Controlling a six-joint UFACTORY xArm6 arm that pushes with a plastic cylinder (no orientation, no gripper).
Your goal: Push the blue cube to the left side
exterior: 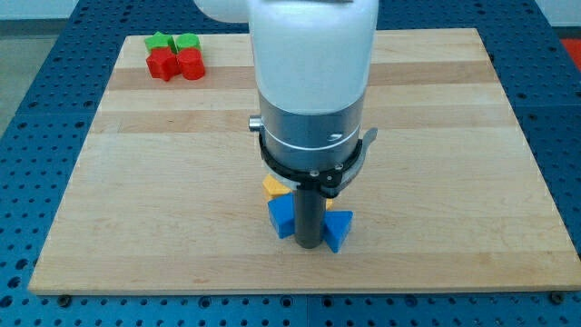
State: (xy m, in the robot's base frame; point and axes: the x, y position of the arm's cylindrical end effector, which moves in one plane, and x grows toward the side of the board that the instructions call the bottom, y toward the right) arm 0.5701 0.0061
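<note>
A: Entry, one camera view. We log the wooden board [436, 182] first: pale planks filling most of the view, resting on a blue perforated table [27, 109].

B: Next in size is our arm [313, 82], a white and silver column coming down from the view's top centre and hiding the board's middle. It ends in the dark rod [310, 211].

A: Rod state?

B: It is a plain rod, with nothing to open or close and nothing held. My tip [310, 245] sits on the board near the view's bottom centre, between two blue blocks.

A: We record the blue cube [281, 216] just at the view's left of the rod, touching it or nearly so; we cannot tell which. The other blue block [338, 231], wedge-like, lies just at the rod's right.

B: A yellow block [274, 188], partly hidden by the arm, lies just above the blue cube, shape unclear.

A: Well apart, at the view's top left corner, we note a tight cluster: two green blocks [172, 42] behind two red blocks [176, 64].
</note>
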